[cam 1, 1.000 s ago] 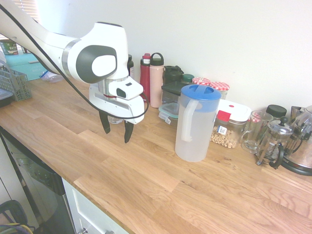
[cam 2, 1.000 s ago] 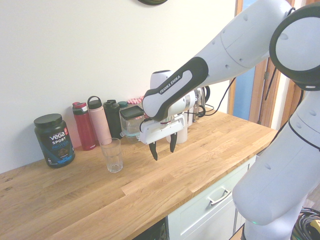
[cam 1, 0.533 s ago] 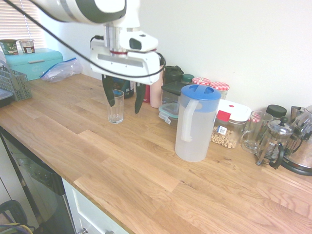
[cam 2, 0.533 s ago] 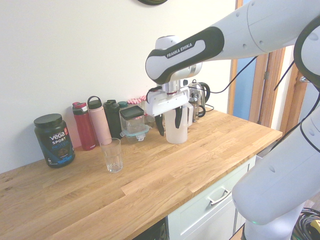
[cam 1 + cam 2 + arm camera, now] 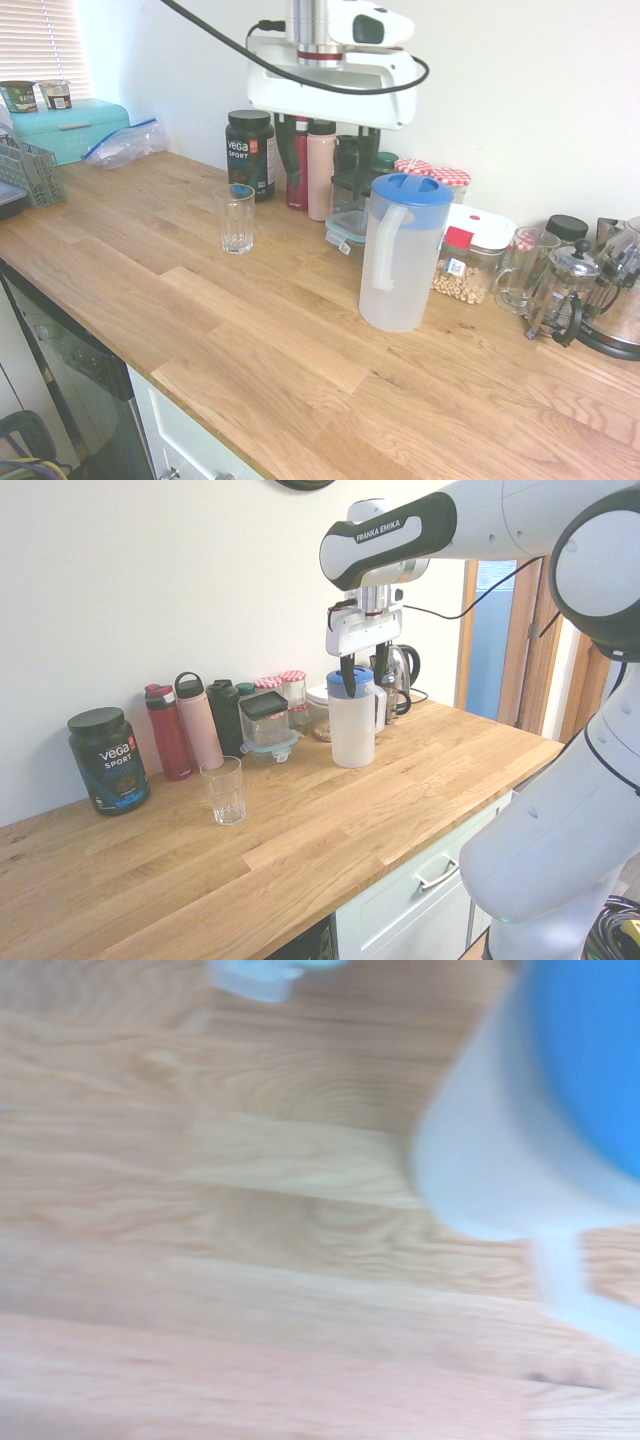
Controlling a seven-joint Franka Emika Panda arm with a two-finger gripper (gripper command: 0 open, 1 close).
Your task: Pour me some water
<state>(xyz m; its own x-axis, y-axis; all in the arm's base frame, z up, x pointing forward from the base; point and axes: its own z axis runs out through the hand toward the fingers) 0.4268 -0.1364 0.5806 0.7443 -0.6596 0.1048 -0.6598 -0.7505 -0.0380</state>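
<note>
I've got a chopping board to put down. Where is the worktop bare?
Bare wood runs along the front edge, before the glass and jug. Crowded: the wall row from the Vega tub to the French press.

White end effector (image 5: 328, 135) high above the wooden counter (image 5: 250, 330), fingers apart, hanging before the bottles at the wall, tall frosted-white plastic jug with blue lid (image 5: 398, 252) upright, clear ribbed drinking glass (image 5: 237, 218) well apart, glass French press (image 5: 558, 293) far beyond the jug

Readable text: "vega SPORT" on the black tub (image 5: 108, 761), seen in both exterior views. "FRANKA EMIKA" on the arm (image 5: 383, 530). Remaining jar and tin labels too small.
</note>
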